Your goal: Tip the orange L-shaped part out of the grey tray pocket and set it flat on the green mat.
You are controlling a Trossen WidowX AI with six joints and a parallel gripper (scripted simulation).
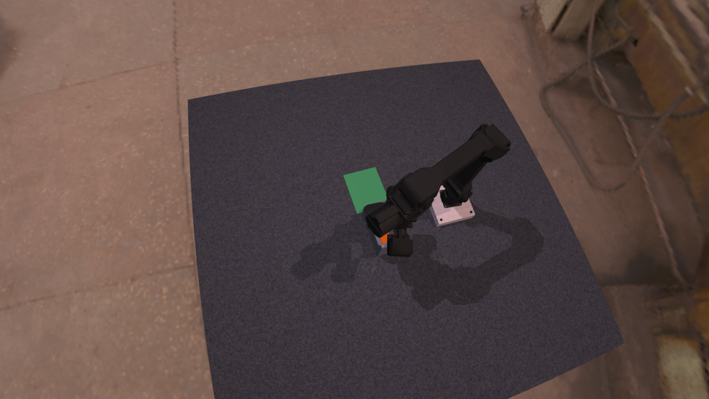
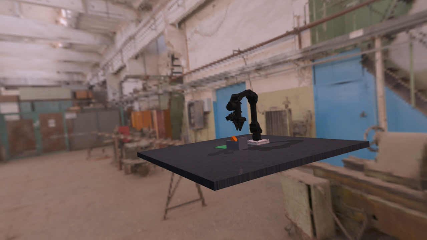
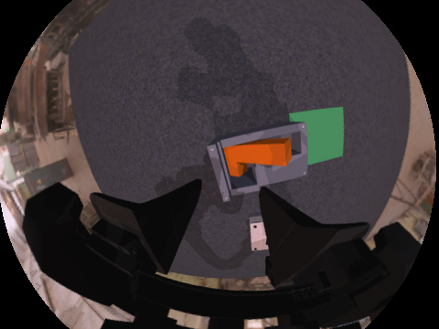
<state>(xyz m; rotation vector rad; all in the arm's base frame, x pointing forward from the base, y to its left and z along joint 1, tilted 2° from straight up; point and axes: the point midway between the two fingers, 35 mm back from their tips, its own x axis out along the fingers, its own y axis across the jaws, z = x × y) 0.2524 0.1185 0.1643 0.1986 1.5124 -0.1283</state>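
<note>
In the top view the arm [image 1: 421, 185] covered most of the orange part [image 1: 384, 238]; in the exterior view the gripper [image 2: 239, 126] [image 3: 230, 186] hung above the grey tray [image 2: 234, 145] [image 3: 283, 173] [image 1: 378, 245]; in the wrist view its fingers stood moderately apart, holding nothing — tipping looked done, with pinching, lifting and placing on the green mat [image 3: 326, 134] [image 1: 364, 187] [image 2: 221, 146] left.

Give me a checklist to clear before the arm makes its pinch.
1. Orange part tipped up in its pocket: ok, the end nearer the mat stands raised.
2. Pincer open: ok, fingers apart.
3. Nothing between the fingers: ok.
4. Pincer around the raised end: not ok, it hangs above the tray.
5. Green mat beside the tray: ok.
6. Tilt steady enough for pinching: cannot tell.
</note>
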